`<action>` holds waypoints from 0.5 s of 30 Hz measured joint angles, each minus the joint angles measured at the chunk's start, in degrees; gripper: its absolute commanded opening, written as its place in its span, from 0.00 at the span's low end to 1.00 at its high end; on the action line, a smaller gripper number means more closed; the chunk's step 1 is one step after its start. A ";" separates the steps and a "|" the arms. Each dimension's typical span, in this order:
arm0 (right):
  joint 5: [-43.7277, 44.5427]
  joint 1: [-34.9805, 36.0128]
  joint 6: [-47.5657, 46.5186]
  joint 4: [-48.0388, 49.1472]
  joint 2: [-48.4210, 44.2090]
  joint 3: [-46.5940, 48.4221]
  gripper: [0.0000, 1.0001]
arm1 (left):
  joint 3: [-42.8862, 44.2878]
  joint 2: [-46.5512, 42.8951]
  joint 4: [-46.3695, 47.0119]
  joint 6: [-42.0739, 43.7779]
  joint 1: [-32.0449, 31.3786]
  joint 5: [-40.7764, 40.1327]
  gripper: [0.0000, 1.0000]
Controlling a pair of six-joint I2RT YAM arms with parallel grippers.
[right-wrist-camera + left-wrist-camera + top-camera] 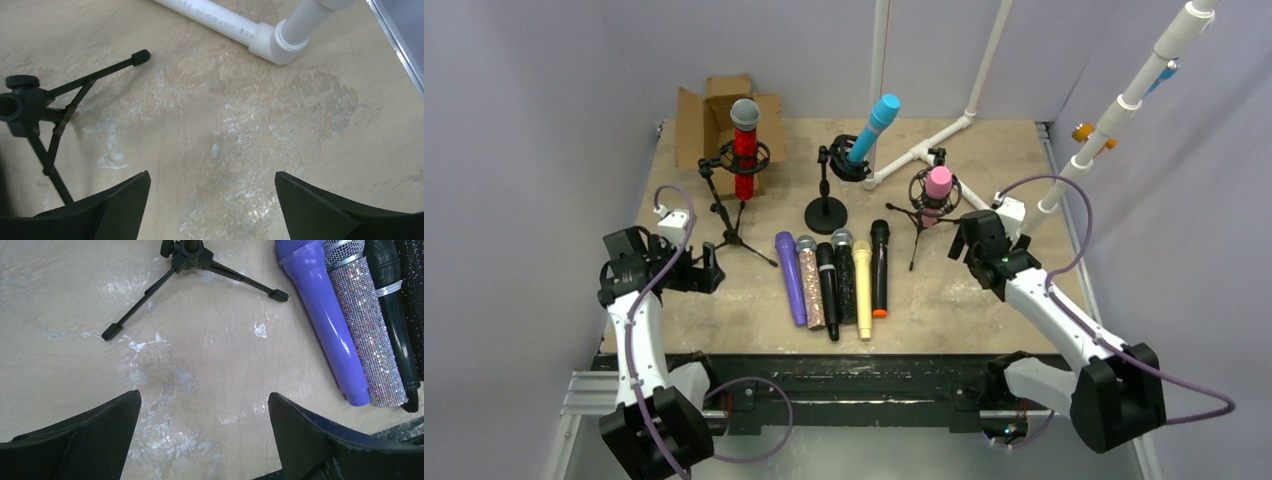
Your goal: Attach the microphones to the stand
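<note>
Six microphones [829,285] mid-frame from above, left wrist catching just the purple microphone [322,315] and neighbours upper right, left gripper [204,410] and right gripper [212,182] jaws apart.

Tan table [944,292] — six microphones [845,280], three stands [825,215].

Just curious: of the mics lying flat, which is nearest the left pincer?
The purple mic, leftmost of the row, next to the silver glitter mic.

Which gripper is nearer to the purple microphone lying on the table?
Left. The left gripper hovers just left of the purple microphone; the right gripper is well off to its right.
</note>
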 measured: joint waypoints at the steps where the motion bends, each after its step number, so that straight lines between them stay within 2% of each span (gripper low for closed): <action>1: 0.55 0.00 0.00 0.66 1.22 -0.24 0.99 | -1.51 -0.44 2.14 -0.20 0.00 0.33 1.00; 9: 4.09 -0.15 -4.50 12.02 5.75 -0.63 0.99 | -8.52 -3.23 19.02 -4.35 0.00 8.28 1.00; 12: 5.27 -0.15 -7.45 21.18 3.02 -3.78 0.99 | -11.19 -2.99 24.65 -5.68 -0.07 10.64 1.00; 15: 6.47 -0.11 -12.72 36.83 -2.56 -13.11 0.99 | -11.69 -0.26 29.53 -9.01 -0.17 11.76 1.00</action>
